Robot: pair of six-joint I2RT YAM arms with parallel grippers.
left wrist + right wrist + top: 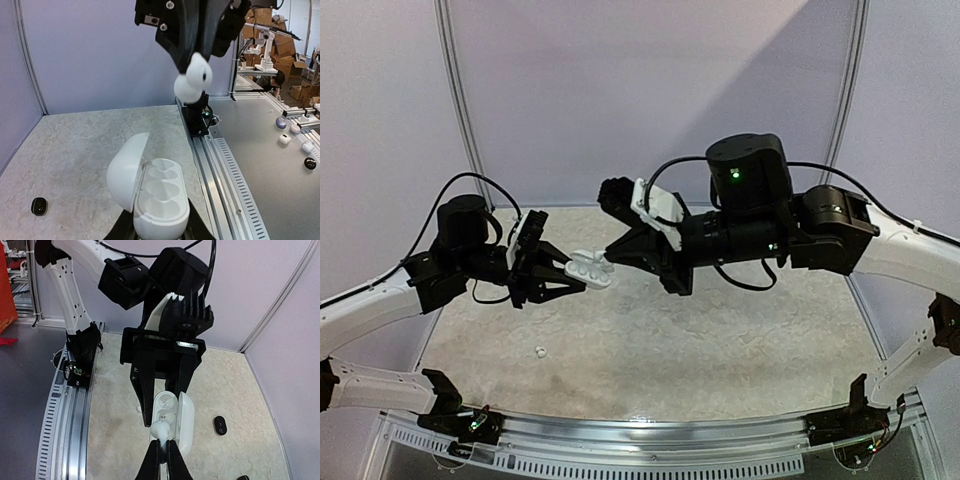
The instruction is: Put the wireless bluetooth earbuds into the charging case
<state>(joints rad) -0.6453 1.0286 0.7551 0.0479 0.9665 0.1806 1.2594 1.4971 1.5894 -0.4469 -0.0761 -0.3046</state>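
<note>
Mid-insertion, our right gripper (161,447), pinched shut on a white bean-shaped plastic earbud (192,77), hovers just over the open white pebble-shaped charging case (160,200) clamped in our left gripper (570,275) — next we align and lower it into an empty well (161,192).

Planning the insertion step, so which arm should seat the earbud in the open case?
Right. The right pincer pinches a white earbud close over the open case, whose wells are empty; the left pincer is occupied holding that case.

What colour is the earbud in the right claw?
White earbud; clearest in left wrist view.
</note>
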